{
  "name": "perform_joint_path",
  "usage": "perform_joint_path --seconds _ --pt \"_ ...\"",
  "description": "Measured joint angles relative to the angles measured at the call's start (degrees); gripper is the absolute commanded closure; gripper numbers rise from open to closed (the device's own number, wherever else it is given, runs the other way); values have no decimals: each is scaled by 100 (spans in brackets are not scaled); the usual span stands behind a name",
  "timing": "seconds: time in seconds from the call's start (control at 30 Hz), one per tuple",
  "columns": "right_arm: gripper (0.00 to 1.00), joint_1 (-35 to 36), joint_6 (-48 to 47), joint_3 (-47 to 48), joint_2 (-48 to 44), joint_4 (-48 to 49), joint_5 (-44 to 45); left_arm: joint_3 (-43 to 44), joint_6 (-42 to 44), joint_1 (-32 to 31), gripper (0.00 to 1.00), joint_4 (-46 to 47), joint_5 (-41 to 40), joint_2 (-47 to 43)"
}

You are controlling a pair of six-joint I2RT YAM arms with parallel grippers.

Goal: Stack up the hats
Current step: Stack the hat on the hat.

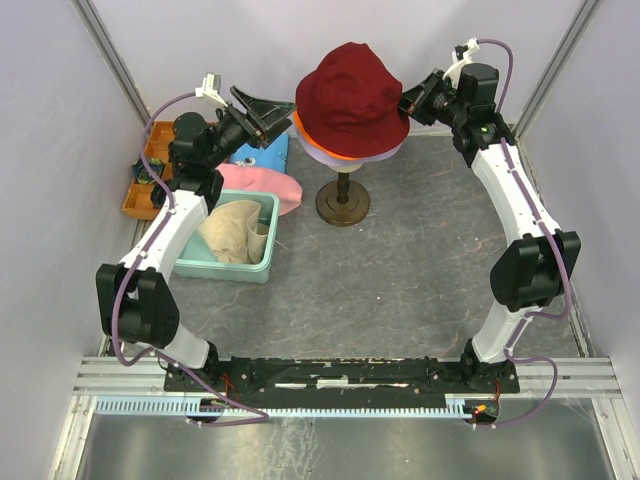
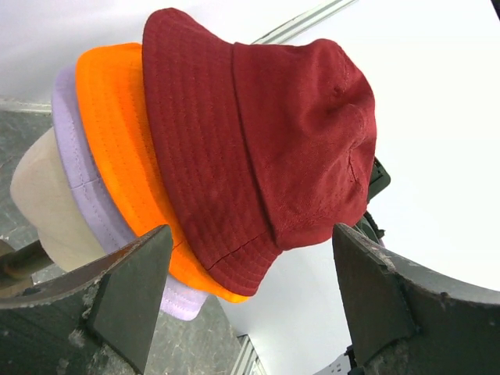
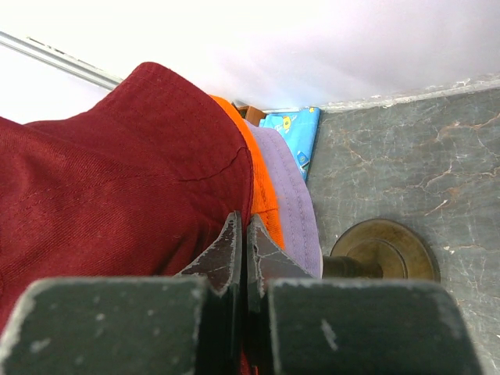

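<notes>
Three hats sit on the stand, two more lie at left. Far left: cream-beige soft bucket hat [image 1: 232,232] crumpled in the teal plastic bin [image 1: 225,272]. The pink fabric bucket hat [image 1: 265,185] lies just behind it, touching the bin's far rim, next to the blue patterned cloth [image 1: 268,152]. The left gripper [image 1: 278,118] hangs just left of the stack, jaws spread wide w/ nothing in them; its wrist view shows the brim btw the fingers w/out contact.

Centre: dark red fabric bucket hat [image 1: 350,95] on top, over the orange bucket hat [image 2: 117,141], over the lavender bucket hat [image 2: 74,148], all on the cream egg-shaped mannequin head [image 2: 43,203] above its dark round stand base [image 1: 342,203]. The right gripper [image 3: 242,223] is fully closed, tips against the red hat's right brim; can't tell if fabric is nipped.

Step, as I read it: seating the red hat. To do it well, ease the brim down evenly on both sides so it nests square over the orange one, then back the left jaws off sideways w/out snagging the brim. Red hat's crown points up, opening down; its axis runs upright, approx in line w/ the stand post
</notes>
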Motion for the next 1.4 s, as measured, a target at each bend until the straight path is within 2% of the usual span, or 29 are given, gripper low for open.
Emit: perform_joint_path --seconds 0.53,0.83,0.97,1.07,1.2,1.33,1.4 --pt "100 0 2 0 0 0 0 57 -297 -162 11 363 35 483" --pt "100 0 0 0 0 -4 33 389 -431 -273 11 560 33 656" --pt "100 0 2 0 0 -9 46 402 -516 -273 14 662 31 699" --pt "100 0 2 0 0 -9 50 402 -562 -273 21 737 26 728" --pt "100 0 2 0 0 -22 61 330 -710 -273 35 911 -15 730" --pt "100 -2 0 0 0 -55 81 293 -831 -275 51 1154 -33 852" --pt "100 -2 -9 0 0 -74 103 293 -903 -280 62 1279 -44 920"
